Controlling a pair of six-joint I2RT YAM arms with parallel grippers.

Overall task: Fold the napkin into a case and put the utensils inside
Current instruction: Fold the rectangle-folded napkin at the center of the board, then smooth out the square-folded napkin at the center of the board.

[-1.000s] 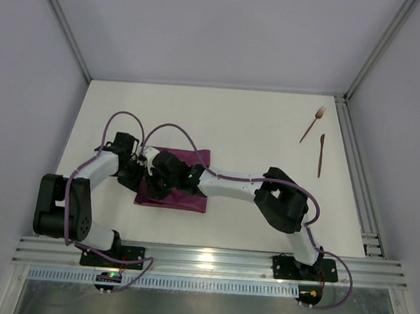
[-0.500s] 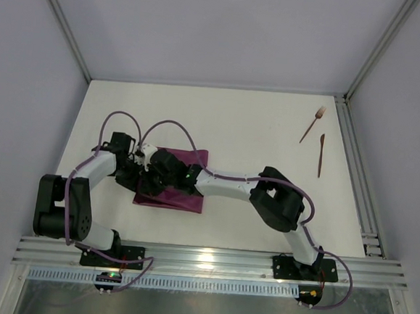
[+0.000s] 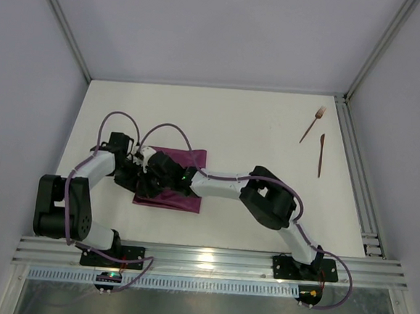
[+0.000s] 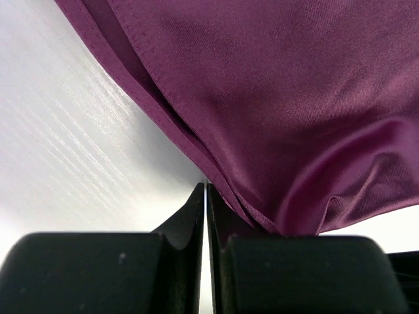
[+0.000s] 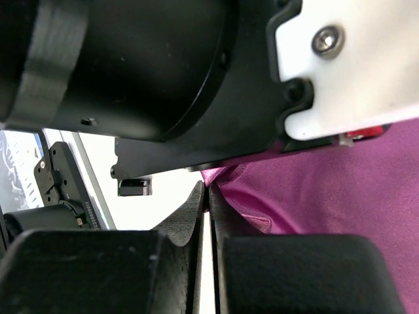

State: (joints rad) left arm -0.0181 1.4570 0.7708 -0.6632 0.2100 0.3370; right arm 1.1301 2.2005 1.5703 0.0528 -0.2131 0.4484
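The plum-purple napkin (image 3: pixel 182 191) lies folded on the table's left half, both arms over its left end. My left gripper (image 3: pixel 139 170) is shut; in the left wrist view its tips (image 4: pixel 207 188) meet at the napkin's (image 4: pixel 275 104) layered hem, which drapes against the right finger, and no cloth shows in the slit. My right gripper (image 3: pixel 150 180) reaches in from the right, and in its wrist view the tips (image 5: pixel 208 188) are shut at a bunched corner of the napkin (image 5: pixel 340 190). The utensils, a fork (image 3: pixel 314 124) and a knife (image 3: pixel 321 155), lie far right, apart from both grippers.
The left arm's black-and-white wrist body (image 5: pixel 163 65) hangs just above the right gripper's fingertips. A metal rail (image 3: pixel 351 168) borders the table on the right beside the utensils. Purple cables loop over both arms.
The right arm has stretched further left, and the napkin has slid a little left with it. The left gripper has barely moved and its jaws have closed slightly.
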